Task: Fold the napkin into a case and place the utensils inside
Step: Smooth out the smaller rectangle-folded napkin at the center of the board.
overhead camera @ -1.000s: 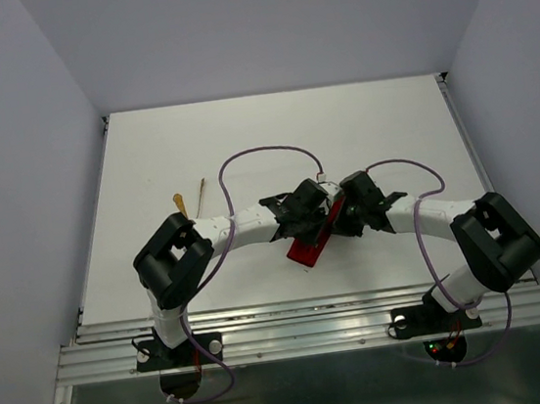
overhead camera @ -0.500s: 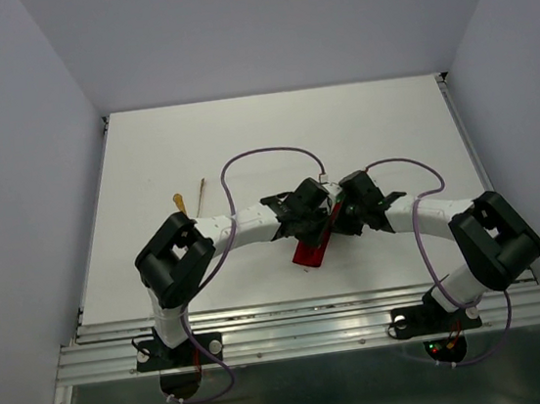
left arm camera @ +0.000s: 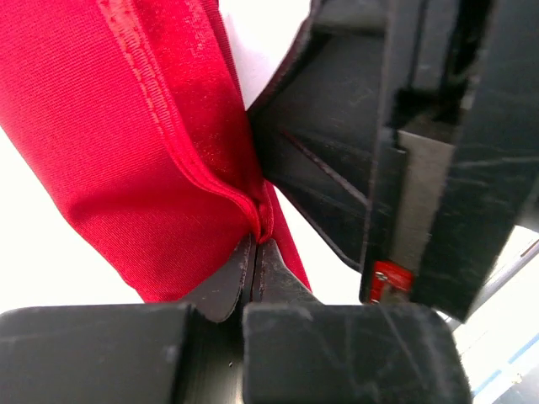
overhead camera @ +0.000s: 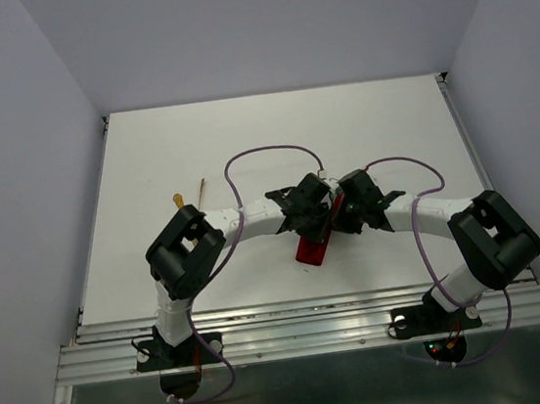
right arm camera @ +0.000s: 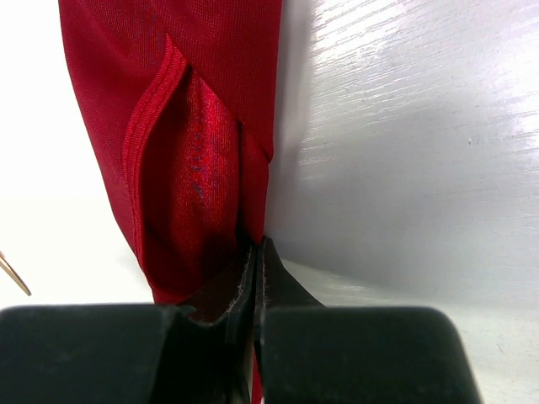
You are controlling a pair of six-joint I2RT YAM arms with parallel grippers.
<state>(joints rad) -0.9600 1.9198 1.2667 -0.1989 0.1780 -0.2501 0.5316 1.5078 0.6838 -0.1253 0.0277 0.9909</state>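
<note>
The red napkin [overhead camera: 312, 246], folded into a narrow strip, hangs slanted between my two grippers near the table's middle. My left gripper [overhead camera: 317, 218] is shut on a stitched edge of the napkin [left arm camera: 160, 126], its jaws [left arm camera: 258, 246] pressed together on the cloth. My right gripper [overhead camera: 338, 215] is shut on another edge of the napkin [right arm camera: 198, 160], its tips [right arm camera: 257, 248] closed right beside the fold. The right gripper's black body [left arm camera: 404, 151] fills the right of the left wrist view. The utensils, a gold one with a broad head and a thin one [overhead camera: 201, 189], lie on the table at the left.
The white table [overhead camera: 388, 118] is walled at the left, back and right. Purple cables [overhead camera: 264, 150] loop over both arms above the table's middle. A metal rail [overhead camera: 306, 334] runs along the near edge by the arm bases. A thin utensil tip [right arm camera: 13, 274] shows in the right wrist view.
The left arm's elbow has swung right, towards the middle. The napkin strip has drawn in closer between the grippers. Both grippers stay shut on it.
</note>
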